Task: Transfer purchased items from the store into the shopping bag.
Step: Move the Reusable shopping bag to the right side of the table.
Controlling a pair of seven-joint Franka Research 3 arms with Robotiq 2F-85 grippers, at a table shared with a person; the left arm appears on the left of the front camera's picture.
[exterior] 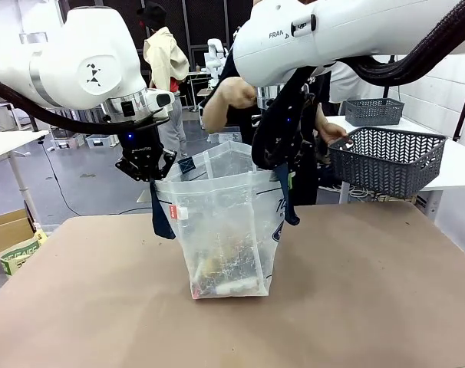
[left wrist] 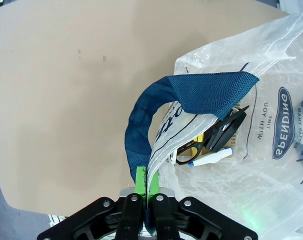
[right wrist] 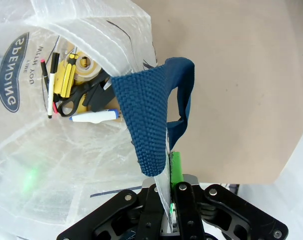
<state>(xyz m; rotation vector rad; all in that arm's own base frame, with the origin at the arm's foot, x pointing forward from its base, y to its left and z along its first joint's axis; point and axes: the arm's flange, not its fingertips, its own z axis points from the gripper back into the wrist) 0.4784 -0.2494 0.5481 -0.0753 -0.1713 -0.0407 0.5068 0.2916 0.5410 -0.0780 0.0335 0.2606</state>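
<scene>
Front view showed left gripper (exterior: 150, 173) and right gripper (exterior: 282, 157) each clamped on the shopping bag (exterior: 225, 222) rim. Its mouth likely needed holding wide and steady, without tearing the plastic.

A translucent whitish shopping bag (exterior: 217, 222) with navy blue strap handles stands upright near the middle of the brown table (exterior: 371, 307), its flat base resting on the matte top, whose far edge runs straight across behind the bag in the front view.

one shopping bag (exterior: 217, 222), two baskets (exterior: 386, 162) (exterior: 374, 112), two hands (left wrist: 145, 176) (right wrist: 170, 172), one pair of scissors (right wrist: 81, 99), one white marker (right wrist: 94, 117).
</scene>
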